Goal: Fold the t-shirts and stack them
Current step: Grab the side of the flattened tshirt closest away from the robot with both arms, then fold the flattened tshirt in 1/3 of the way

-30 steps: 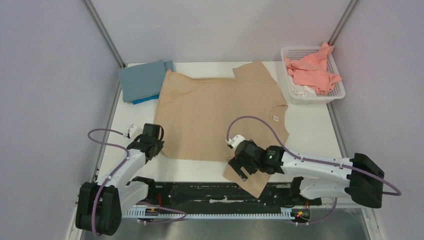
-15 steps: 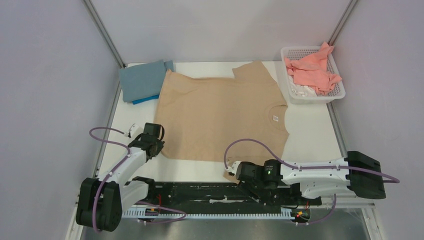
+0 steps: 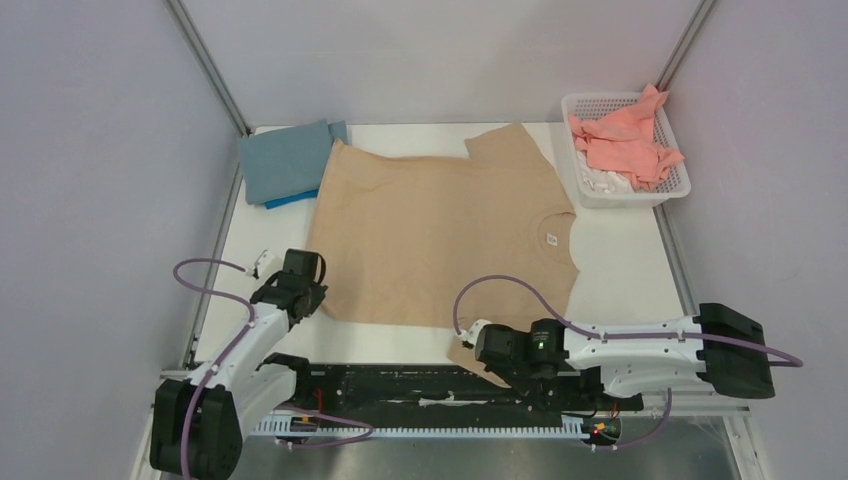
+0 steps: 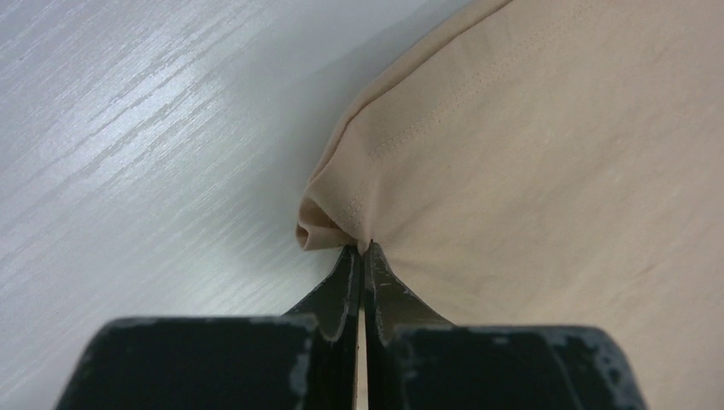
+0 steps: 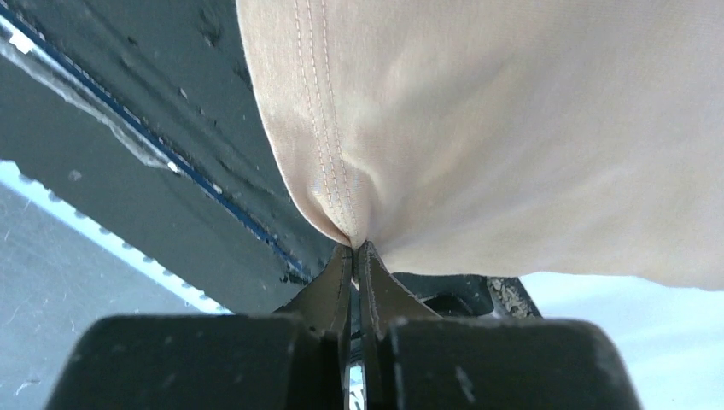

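A beige t-shirt (image 3: 440, 230) lies spread flat over the middle of the table. My left gripper (image 3: 312, 300) is shut on its near left hem corner (image 4: 329, 226), the cloth puckered at the tips. My right gripper (image 3: 478, 352) is shut on the edge of the near sleeve (image 5: 341, 205), which hangs over the table's front edge. A grey-blue t-shirt (image 3: 285, 160) lies folded at the back left on top of a bright blue one (image 3: 290, 200). A salmon pink t-shirt (image 3: 625, 140) is crumpled in the basket.
A white lattice basket (image 3: 580, 180) stands at the back right and also holds white cloth (image 3: 605, 182). The black base rail (image 3: 420, 385) runs along the near edge below the right gripper. Grey walls enclose the table on three sides.
My right gripper dropped from above the near sleeve toward the table's front edge and closed on the sleeve's hem. The left gripper kept its hold and barely moved.
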Controlling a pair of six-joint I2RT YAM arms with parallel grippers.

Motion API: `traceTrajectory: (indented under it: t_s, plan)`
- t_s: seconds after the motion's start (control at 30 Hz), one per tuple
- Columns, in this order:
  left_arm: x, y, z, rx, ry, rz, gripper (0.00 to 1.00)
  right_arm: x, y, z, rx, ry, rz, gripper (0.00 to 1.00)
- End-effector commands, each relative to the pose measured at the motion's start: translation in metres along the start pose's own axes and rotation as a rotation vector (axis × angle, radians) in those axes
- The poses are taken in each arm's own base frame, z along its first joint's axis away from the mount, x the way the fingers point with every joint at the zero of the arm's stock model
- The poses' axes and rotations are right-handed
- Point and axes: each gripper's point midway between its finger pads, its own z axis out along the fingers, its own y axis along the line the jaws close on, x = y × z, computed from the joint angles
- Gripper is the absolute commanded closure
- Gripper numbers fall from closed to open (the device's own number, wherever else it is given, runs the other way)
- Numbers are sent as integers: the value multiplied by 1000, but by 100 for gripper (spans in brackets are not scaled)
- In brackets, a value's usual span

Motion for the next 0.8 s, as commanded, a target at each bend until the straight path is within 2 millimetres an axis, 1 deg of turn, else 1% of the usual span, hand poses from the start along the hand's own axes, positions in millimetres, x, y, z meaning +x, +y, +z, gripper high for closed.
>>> traceTrajectory:
  t_s: [0.0,0.13,0.17,0.23,0.3,0.4,0.43,0.53,0.63,0.67,0.77]
  plan:
    - [10,19,-10,-20,30,-15,98,13,5,-11,-40,6,32,100]
    - [13,30,-22,-1,32,-36,98,15,11,-24,-61,-23,53,100]
    - [13,32,-26,7,32,-39,98,15,9,-25,-54,-32,61,100]
    - [14,31,-30,45,28,-55,98,9,2,-28,-18,-74,79,100]
    - [15,23,-31,95,32,-70,98,-7,-5,-33,30,-142,94,100]
    - [15,7,-33,152,54,-66,98,-39,-17,-47,113,-261,128,100]
    - [14,3,-33,153,59,-61,98,-50,-24,-52,146,-296,148,100]
    - [11,-7,-30,134,74,-41,98,-77,-60,-69,292,-392,248,100]
    - [9,-21,-26,135,96,-29,98,-101,-89,-82,344,-479,347,100]
    - [8,-27,-25,143,97,-27,98,-108,-97,-85,356,-510,368,100]
    - [0,-38,-24,144,86,-24,98,-119,-117,-88,413,-542,397,100]
